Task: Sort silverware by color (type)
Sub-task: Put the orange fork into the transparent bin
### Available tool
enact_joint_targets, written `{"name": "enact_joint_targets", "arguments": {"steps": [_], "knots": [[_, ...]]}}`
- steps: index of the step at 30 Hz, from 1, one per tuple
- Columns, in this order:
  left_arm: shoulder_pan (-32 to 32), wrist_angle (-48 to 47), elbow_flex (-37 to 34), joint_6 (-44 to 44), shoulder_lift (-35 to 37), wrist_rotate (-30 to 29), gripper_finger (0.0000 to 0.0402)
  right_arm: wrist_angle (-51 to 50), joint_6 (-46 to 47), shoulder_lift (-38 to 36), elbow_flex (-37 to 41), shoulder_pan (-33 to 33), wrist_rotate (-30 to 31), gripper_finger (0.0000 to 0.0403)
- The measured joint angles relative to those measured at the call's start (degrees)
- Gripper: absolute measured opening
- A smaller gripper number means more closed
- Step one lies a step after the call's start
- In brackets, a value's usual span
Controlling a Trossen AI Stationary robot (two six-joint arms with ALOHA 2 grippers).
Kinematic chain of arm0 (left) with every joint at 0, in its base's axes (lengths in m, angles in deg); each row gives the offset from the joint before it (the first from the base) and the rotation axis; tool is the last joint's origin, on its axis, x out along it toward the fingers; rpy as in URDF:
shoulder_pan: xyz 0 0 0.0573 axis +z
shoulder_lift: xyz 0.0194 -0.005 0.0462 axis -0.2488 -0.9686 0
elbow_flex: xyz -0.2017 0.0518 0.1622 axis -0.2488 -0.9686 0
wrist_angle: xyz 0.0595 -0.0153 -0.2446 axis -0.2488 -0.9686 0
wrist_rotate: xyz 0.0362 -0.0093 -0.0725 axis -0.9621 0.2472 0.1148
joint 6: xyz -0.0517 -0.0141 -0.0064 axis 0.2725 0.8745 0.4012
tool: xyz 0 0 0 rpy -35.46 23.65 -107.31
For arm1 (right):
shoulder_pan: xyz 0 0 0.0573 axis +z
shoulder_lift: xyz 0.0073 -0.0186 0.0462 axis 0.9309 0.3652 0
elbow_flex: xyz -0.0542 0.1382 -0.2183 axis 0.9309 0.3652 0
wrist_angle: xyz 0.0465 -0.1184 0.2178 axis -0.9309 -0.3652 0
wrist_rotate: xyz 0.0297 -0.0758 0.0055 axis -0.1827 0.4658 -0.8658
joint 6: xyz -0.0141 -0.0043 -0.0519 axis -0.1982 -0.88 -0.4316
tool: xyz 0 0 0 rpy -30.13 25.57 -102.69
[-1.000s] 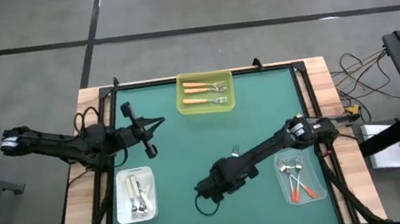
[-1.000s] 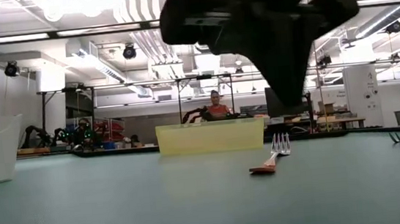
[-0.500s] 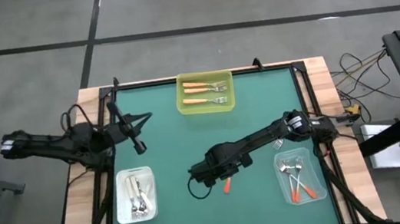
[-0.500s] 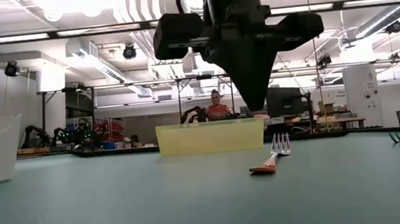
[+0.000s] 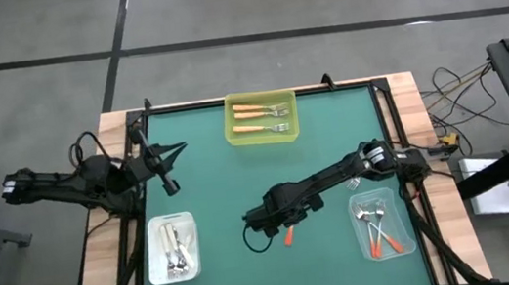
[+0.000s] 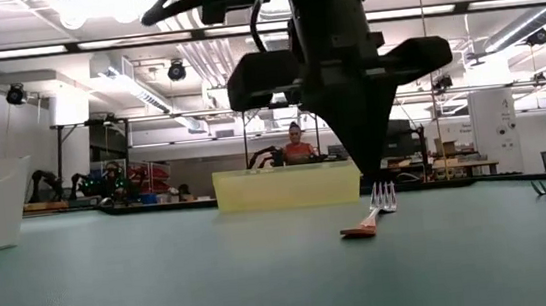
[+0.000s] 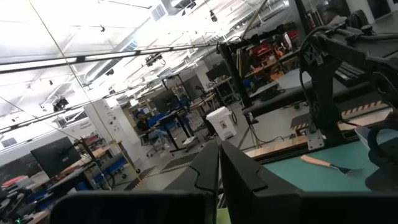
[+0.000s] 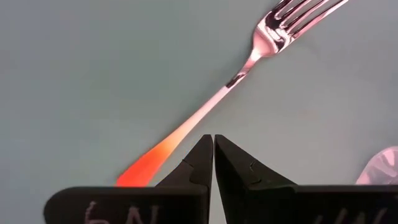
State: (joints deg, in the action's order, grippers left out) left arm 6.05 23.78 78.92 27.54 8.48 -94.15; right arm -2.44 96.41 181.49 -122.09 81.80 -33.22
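One fork point(image 8: 205, 112) with a red-orange handle and shiny tines lies flat on the green mat near the middle point(image 5: 289, 237). My right gripper point(image 8: 213, 138) points down, shut and holding nothing. It hovers just over the fork's handle, and the low view shows its tip point(image 6: 368, 179) above the fork point(image 6: 368, 220). My left gripper point(image 5: 182, 145) is shut and holds nothing. It is raised over the table's left side, far from the fork, and its fingers point(image 7: 219, 168) point out level across the table.
A yellow tray point(image 5: 263, 133) at the far middle holds forks with light orange handles. A white tray point(image 5: 175, 271) at the near left holds white-handled ones. A clear tray point(image 5: 383, 246) at the near right holds red-orange ones. Another fork with a light orange handle lies on the mat between the yellow and clear trays, partly under my right arm.
My right gripper has gone toward the table's far edge, uncovering the fork's red-orange handle, and has stayed shut and pointing down. My left gripper has drawn back toward the table's left edge, still shut. The fork has not moved.
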Motion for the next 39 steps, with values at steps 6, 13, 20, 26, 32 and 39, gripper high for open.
{"name": "enact_joint_targets", "arguments": {"steps": [6,13,20,26,32,39], "knots": [[0.00,-0.03,0.00,0.22,-0.04,0.01,0.0000,0.53,-0.64,-2.97,3.94,-0.59,0.60,0.0008],[0.00,-0.02,0.00,0.20,-0.04,0.02,0.0000,11.81,5.04,-11.11,15.73,-1.24,3.30,0.0008],[0.00,-0.01,0.00,0.20,-0.04,0.02,0.0000,24.07,13.75,-16.79,27.71,-1.26,4.48,0.0008],[0.00,0.01,0.00,0.07,-0.04,0.02,0.0000,24.84,16.88,-17.16,29.70,-1.27,4.48,0.0016],[0.00,0.01,0.00,-0.19,-0.04,0.02,0.0000,25.07,16.87,-16.90,29.17,-1.28,4.50,0.0060],[0.00,0.01,0.00,-0.21,-0.04,0.02,0.0000,25.38,18.84,-15.94,29.15,-1.34,5.57,0.0108]]}}
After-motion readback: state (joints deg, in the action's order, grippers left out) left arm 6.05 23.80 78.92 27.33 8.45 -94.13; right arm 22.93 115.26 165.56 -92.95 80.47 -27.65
